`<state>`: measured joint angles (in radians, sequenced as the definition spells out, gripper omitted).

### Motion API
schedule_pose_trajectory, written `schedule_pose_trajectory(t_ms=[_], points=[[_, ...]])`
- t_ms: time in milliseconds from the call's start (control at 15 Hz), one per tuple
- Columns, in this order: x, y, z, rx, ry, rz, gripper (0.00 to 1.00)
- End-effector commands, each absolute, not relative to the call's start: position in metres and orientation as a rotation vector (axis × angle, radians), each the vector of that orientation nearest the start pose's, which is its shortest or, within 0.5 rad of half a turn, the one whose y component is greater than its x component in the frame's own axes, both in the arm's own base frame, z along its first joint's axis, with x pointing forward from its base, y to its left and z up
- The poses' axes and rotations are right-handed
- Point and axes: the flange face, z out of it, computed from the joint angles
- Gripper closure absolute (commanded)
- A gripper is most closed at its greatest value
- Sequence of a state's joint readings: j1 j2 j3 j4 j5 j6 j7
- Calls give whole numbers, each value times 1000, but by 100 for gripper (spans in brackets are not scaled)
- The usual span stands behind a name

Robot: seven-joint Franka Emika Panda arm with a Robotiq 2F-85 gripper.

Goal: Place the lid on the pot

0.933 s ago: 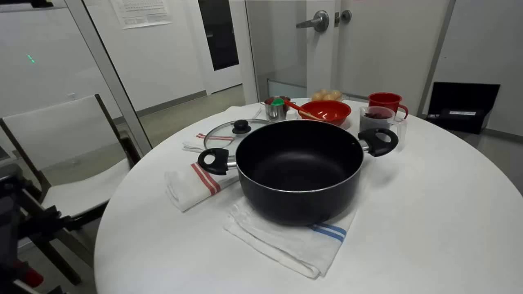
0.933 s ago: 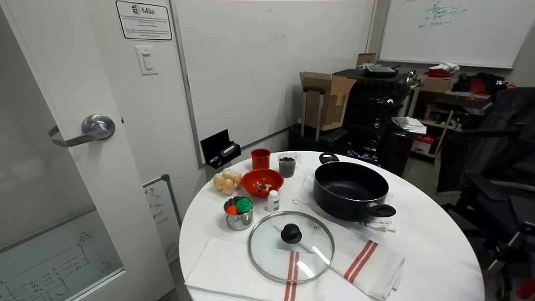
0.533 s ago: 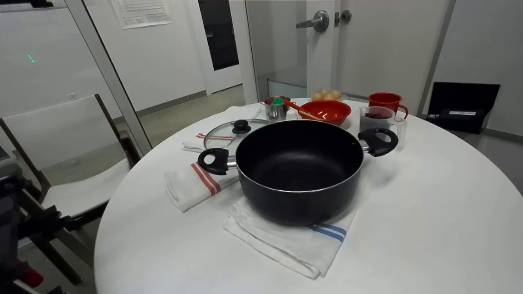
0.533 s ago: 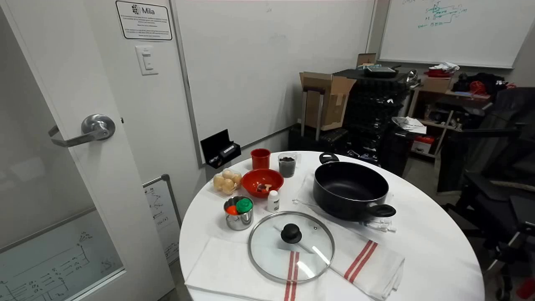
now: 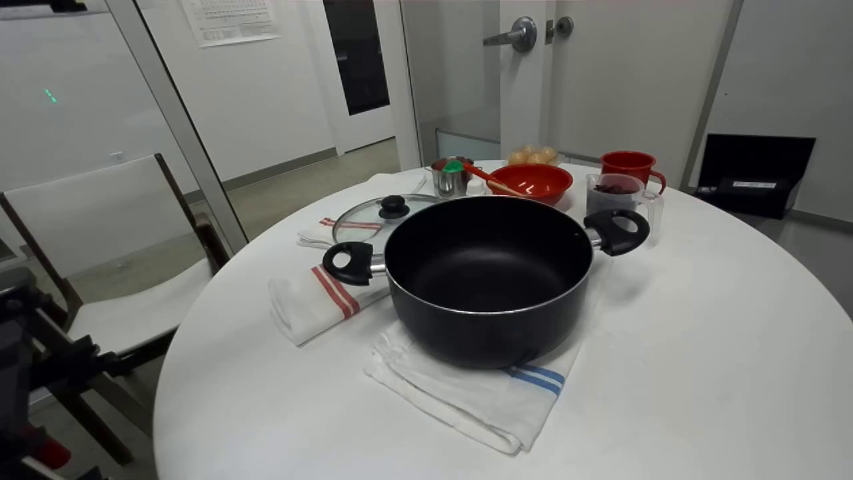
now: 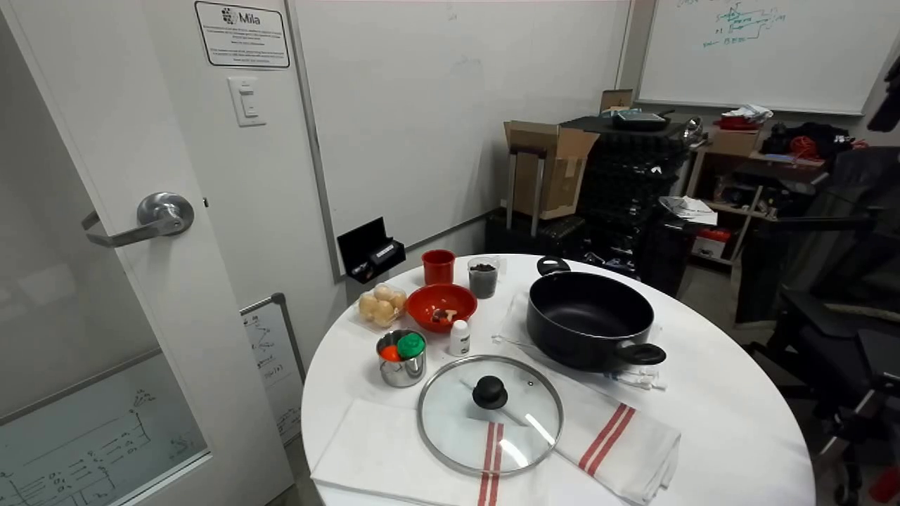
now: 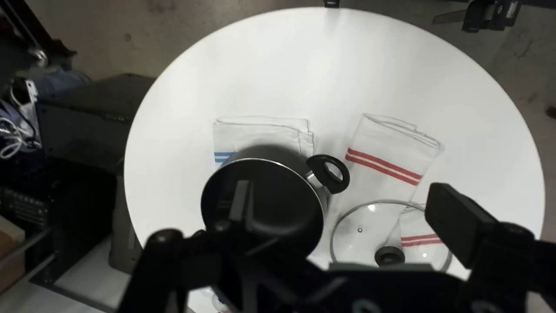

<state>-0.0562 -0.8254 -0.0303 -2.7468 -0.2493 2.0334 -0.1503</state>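
Dark shape [image 6: 888, 109] newly at right edge — lid [image 6: 490, 391], pot [image 6: 566, 341] unmoved.

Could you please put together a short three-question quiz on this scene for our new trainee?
1. Multiple choice: In an exterior view, what colour are the stripes showing on the folded cloth under the pot?
A) red
B) blue
C) green

2. True or false: The glass lid lies off the pot, with its black knob facing up.

3. Short answer: Judging by the wrist view, is the gripper open or shut?

Key:
1. B
2. True
3. Open
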Motion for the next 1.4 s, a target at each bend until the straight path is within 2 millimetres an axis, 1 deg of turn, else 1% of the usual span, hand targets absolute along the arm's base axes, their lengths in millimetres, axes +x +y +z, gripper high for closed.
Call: schedule_pose_trajectory(t_ms=[0, 133, 200, 400, 533, 733, 867, 1067, 1333], points=[[358, -28, 450, -3285, -563, -153, 0], [382, -19, 444, -3246, -705, -161, 0], [398, -12, 440, -3218, -789, -165, 0], [438, 4, 430, -3130, -1013, -161, 0], [465, 20, 420, -3062, -1153, -130, 0], [506, 52, 402, -2955, -1328, -48, 0], [532, 71, 386, -2902, -1416, -26, 0], [564, 93, 366, -2849, -1513, -3, 0], [597, 123, 332, -2821, -1569, 14, 0]])
